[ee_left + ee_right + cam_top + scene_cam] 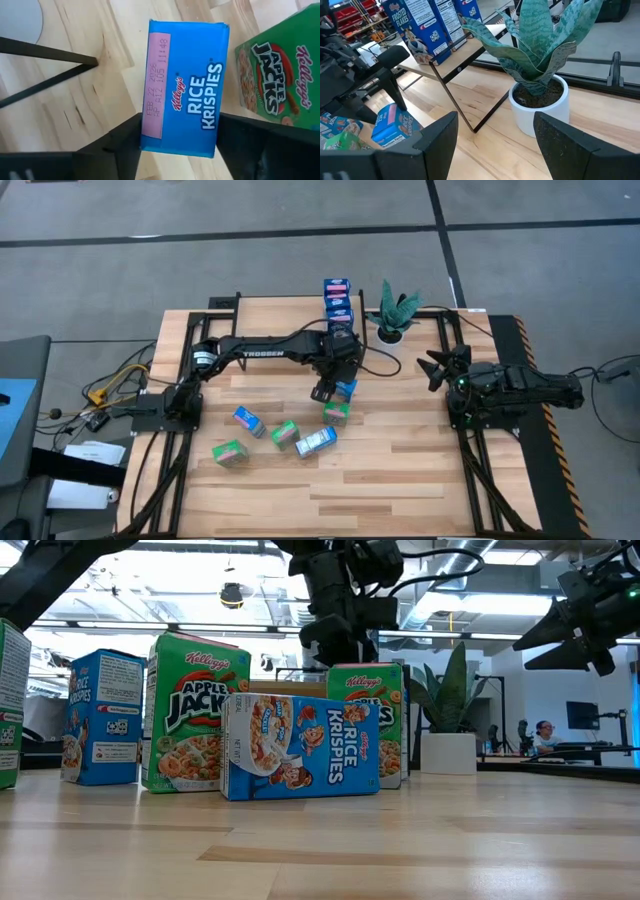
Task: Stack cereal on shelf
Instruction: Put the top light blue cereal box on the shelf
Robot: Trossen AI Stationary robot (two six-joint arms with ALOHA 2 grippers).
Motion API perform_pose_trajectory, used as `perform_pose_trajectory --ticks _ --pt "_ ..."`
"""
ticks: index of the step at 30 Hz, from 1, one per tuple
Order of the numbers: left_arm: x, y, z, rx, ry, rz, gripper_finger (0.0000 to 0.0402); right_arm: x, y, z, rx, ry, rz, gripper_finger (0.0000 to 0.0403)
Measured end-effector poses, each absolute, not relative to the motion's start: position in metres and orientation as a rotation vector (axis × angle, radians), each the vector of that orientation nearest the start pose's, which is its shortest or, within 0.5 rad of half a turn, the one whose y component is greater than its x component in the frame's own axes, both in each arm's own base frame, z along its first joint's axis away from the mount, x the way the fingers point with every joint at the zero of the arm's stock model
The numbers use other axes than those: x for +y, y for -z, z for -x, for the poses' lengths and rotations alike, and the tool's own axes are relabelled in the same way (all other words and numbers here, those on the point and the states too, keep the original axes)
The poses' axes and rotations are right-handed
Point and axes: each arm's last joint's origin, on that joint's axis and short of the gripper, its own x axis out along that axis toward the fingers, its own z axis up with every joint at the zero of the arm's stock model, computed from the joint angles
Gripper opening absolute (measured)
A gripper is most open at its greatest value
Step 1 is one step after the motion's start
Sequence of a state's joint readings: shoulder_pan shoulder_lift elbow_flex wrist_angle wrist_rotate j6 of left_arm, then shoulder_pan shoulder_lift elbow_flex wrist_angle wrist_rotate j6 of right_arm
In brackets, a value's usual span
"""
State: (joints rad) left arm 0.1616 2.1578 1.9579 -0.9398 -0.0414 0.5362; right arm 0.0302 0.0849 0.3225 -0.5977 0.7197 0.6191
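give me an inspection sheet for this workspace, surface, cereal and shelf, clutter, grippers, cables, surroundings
Surface: light wooden table, bare at the front.
Job's things: blue boxes stand in a row on the shelf; a Rice Krispies box sits between the left gripper's fingers, an Apple Jacks box beside it; four more boxes lie loose on the table, including a blue box and a green box.
Clutter: potted plant beside the shelf.
Grippers: left gripper around the Rice Krispies box, jaws partly closed, grip not confirmed; right gripper open, waiting at the table's right edge.
Cables: bundle off the table's left side.
Surroundings: a seated person far behind.
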Motion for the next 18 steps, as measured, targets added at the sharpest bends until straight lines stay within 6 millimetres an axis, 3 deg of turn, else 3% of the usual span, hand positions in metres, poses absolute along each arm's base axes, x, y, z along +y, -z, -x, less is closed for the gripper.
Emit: perform_pose_trajectory --ticks 10,18 --pt "0.074 -0.249 -0.452 1.164 0.088 -0.336 0.0172 -0.017 -0.21 -0.065 0.119 0.76 -0.454 0.0286" --pt "0.07 -0.289 -0.447 1.155 0.024 -0.181 0.0177 -0.017 -0.21 -0.065 0.119 0.76 -0.454 0.0286"
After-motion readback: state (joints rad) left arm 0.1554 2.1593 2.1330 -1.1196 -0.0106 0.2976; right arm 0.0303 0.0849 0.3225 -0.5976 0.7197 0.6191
